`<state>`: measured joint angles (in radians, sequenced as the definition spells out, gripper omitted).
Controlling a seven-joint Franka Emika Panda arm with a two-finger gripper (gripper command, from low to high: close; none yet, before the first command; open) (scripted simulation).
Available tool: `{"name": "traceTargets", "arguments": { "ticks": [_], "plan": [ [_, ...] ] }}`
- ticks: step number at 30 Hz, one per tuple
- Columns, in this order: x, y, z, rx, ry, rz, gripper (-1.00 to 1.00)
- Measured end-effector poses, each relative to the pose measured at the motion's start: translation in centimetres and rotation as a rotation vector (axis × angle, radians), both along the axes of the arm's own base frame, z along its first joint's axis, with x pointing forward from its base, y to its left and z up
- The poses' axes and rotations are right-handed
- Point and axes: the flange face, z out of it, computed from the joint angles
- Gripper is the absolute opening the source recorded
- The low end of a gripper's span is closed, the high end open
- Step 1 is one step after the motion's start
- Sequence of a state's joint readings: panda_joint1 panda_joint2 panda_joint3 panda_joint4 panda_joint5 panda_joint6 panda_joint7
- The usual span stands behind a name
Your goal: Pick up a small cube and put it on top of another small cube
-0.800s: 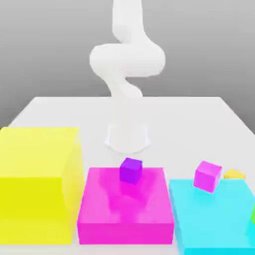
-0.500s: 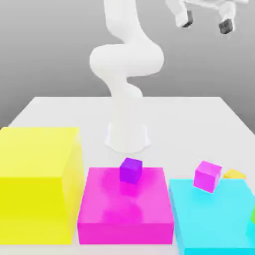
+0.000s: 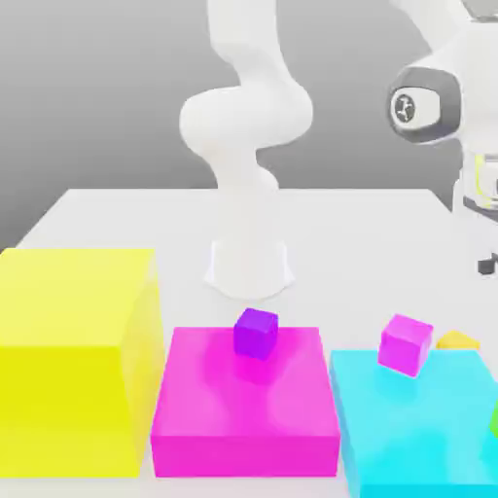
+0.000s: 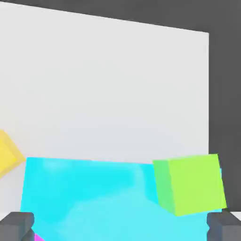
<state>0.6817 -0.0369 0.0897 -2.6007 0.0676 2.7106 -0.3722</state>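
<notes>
Small yellow-orange cube (image 3: 456, 340) half-hidden, edge-cropped (image 4: 7, 153)

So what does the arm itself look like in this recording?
The arm is glossy white with rounded, bulging links rising from a flared white base. Near the wrist sits a grey circular joint cap with dark marks. The fingertips are dark grey blocks.

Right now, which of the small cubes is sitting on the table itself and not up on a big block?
The small yellow-orange cube, on the white table behind the cyan block. The purple cube tops the magenta block; the magenta cube tops cyan.
</notes>
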Motion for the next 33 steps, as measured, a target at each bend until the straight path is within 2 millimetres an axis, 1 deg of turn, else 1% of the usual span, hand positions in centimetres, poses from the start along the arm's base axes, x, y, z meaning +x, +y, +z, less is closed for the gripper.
{"name": "traceTargets", "arguments": {
  "ticks": [2,5,7,11,12,17,18,20,25,26,27,28,29,31,32,33],
  "plan": [
    [-2.7,1.3,-3.1,-0.046,0.020,0.149,0.00],
    [-6.0,1.7,-7.4,-0.114,0.050,0.340,0.00],
    [-6.7,1.8,-9.8,-0.132,0.058,0.392,0.00],
    [-7.0,1.8,-14.2,-0.137,0.061,0.409,0.00],
    [-7.1,1.7,-15.1,-0.137,0.062,0.409,-1.00],
    [-7.1,1.7,-15.1,-0.139,0.063,0.409,-1.00],
    [-7.1,1.7,-15.5,-0.139,0.064,0.409,-1.00],
    [-7.1,1.7,-14.5,-0.139,0.063,0.410,-1.00],
    [-6.8,1.7,-9.5,-0.137,0.059,0.405,-1.00],
    [-5.3,1.8,-8.2,-0.122,0.037,0.382,-1.00],
    [-3.3,1.9,-6.7,-0.102,0.005,0.352,-1.00],
    [-1.6,1.1,-5.5,-0.094,-0.012,0.319,-1.00],
    [0.1,-0.6,-4.4,-0.091,-0.019,0.275,-1.00],
    [2.3,-4.3,-2.6,-0.094,-0.022,0.204,-1.00],
    [3.1,-6.2,-1.8,-0.097,-0.020,0.169,-1.00],
    [3.4,-7.5,-1.0,-0.099,-0.018,0.154,-1.00]
  ]
}}
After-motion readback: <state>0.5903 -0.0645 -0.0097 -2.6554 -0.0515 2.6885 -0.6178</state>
